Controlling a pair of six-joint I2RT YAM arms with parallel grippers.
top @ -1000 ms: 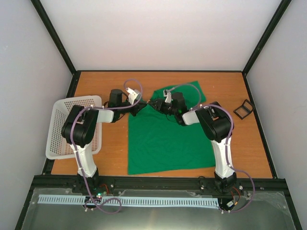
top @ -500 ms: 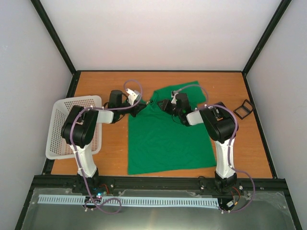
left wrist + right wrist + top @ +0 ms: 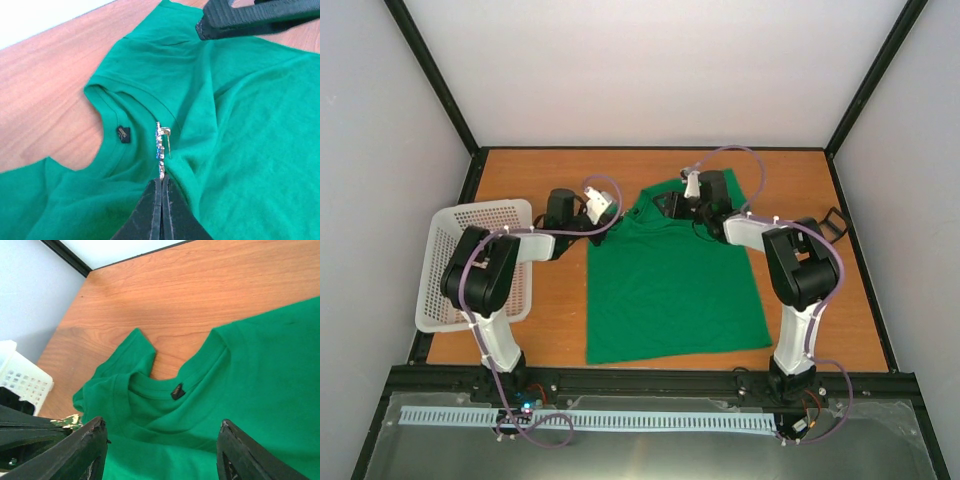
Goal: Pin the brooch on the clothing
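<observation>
**A:** What is the T-shirt [image 3: 670,290] made of?

**B:** Soft, bright green knit. It lies spread on the table [image 3: 560,320], which has an orange-brown wood grain. The hem is toward the arm bases and the neck is on the far side. The collar [image 3: 102,107] is a stitched band with a small black neck label [image 3: 122,133] inside it. Shallow folds crease the cloth around the neckline.

**A:** And the brooch?

**B:** The brooch [image 3: 160,145] is tiny, silvery and knobbly, seen almost edge-on, with a thin pin beside it. It stands at the neckline, just right of the label in the left wrist view. I cannot tell whether the pin passes through the cloth.

**A:** What holds it?

**B:** The left gripper [image 3: 161,182] does. Its 2 black tapered fingers are clenched together on the brooch's lower end.

**A:** How are the arms posed?

**B:** The left arm rises from its base beside the white plastic mesh basket [image 3: 430,320], then bends right. Its forearm is low over the table and points at the collar. The right arm runs up the shirt's right side and bends left toward the neckline. The right gripper [image 3: 161,422] has its 2 fingers spread wide and grips nothing, with green cloth beneath it.
</observation>
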